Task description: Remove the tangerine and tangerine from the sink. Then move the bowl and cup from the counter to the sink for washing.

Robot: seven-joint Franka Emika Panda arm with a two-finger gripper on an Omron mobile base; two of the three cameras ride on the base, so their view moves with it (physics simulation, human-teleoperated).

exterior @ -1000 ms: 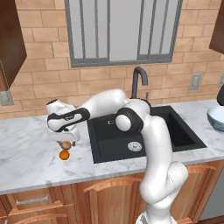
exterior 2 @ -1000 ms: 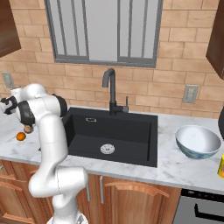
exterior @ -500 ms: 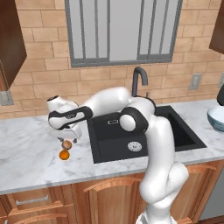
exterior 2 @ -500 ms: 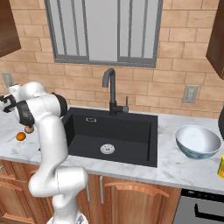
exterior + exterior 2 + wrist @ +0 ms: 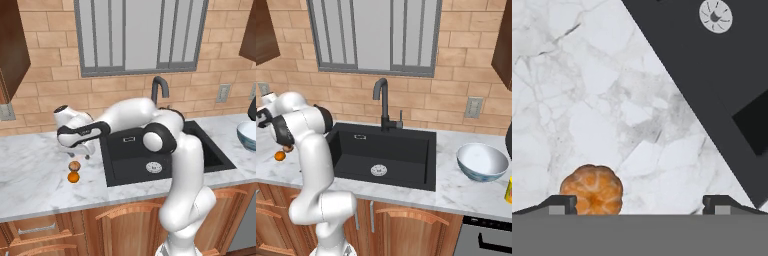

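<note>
Your pincer [image 5: 639, 202] hangs spread wide and empty left of the sink [image 5: 165, 155]; both tangerines [image 5: 74, 171] sit touching on the tabletop [image 5: 35, 175] just below it, left of the sink.

Below the wide-open end effector [image 5: 79, 154] two tangerines [image 5: 74, 171] block the bench [image 5: 30, 170]; the sink [image 5: 127, 162] beside it lies unobstructed.
</note>
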